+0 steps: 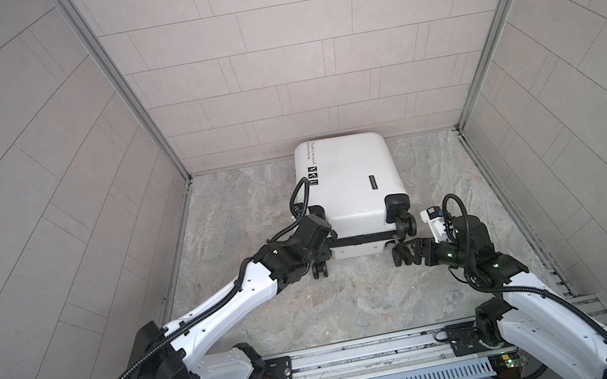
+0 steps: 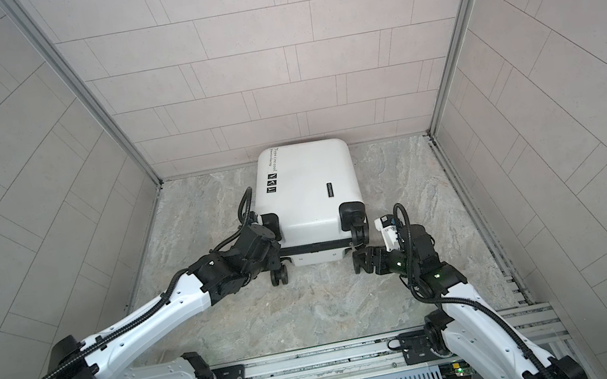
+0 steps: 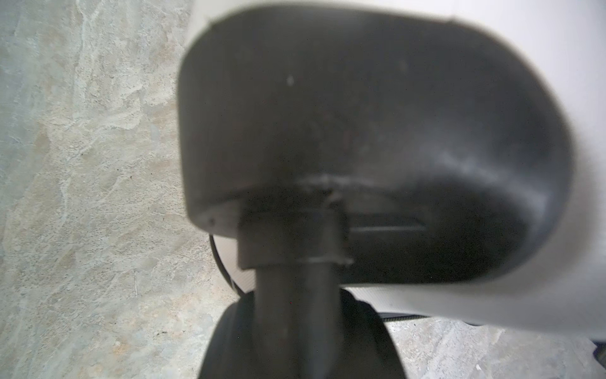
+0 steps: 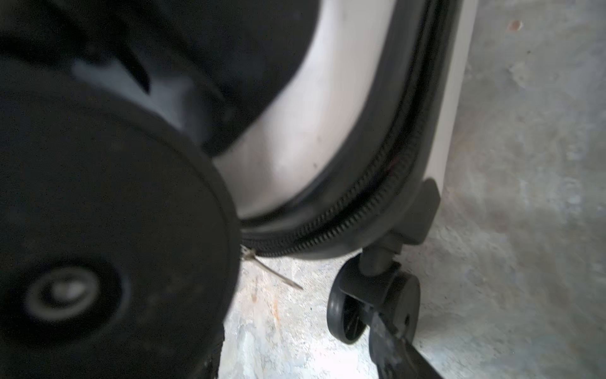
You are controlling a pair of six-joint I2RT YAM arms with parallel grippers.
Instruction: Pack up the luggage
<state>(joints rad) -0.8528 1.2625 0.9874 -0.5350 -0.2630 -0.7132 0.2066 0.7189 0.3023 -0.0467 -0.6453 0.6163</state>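
The luggage [image 1: 352, 186] lies closed, seemingly only zipping left; left claw [image 1: 325, 256] and right claw [image 1: 402, 254] at its wheels [image 1: 405, 225], grips unclear.

In both top views the left gripper [image 1: 325, 255] is buried under its own wrist [image 1: 314, 235] by the luggage [image 1: 352, 186], so its jaws cannot be read. A blurred wheel housing [image 3: 360, 147] fills the left wrist view. In the right wrist view a blurred wheel [image 4: 98, 229] covers part of the zip [image 4: 344, 210], and one finger [image 4: 393, 347] of the right gripper [image 1: 401, 255] is cut by the edge. The label [image 1: 373, 182] is too small to read
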